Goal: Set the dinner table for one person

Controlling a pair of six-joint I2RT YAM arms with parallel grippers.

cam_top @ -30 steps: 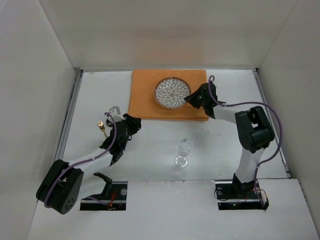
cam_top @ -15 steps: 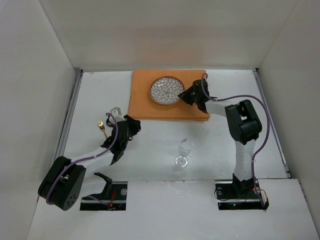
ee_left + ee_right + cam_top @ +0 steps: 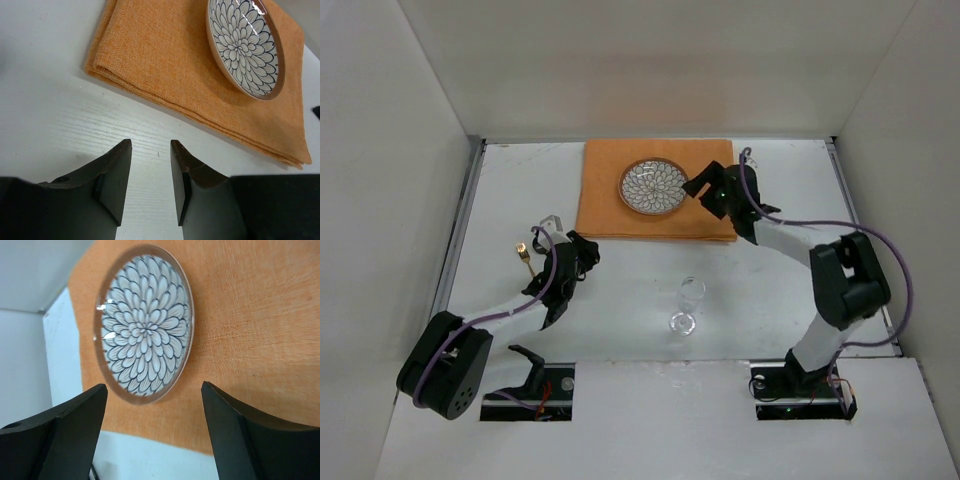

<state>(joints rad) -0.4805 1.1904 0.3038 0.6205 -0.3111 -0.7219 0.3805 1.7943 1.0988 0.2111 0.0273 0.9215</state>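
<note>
Two grippers, and neither holds anything. Your right gripper (image 3: 154, 390) stands wide open. Its jaws frame the near rim of the plate (image 3: 145, 322) in the wrist view, with nothing gripped between them. In the top view it sits just right of the plate, upper middle of the frame, over the mat (image 3: 605, 205). The plate, white with a dark petal pattern, lies flat on the orange mat, near its middle.

Your left gripper (image 3: 150, 145) is open only a little, with a narrow gap between the jaws showing bare white surface. It hangs left of centre in the top view, just off the mat's lower left corner. A small gold item (image 3: 523, 252) lies just left of that arm; what it is, you cannot tell at this size.

The table (image 3: 760, 290) fills the middle of the top view, with the mat against its far edge. A clear stemmed glass (image 3: 688, 303) stands upright below the mat, between the two arms.
</note>
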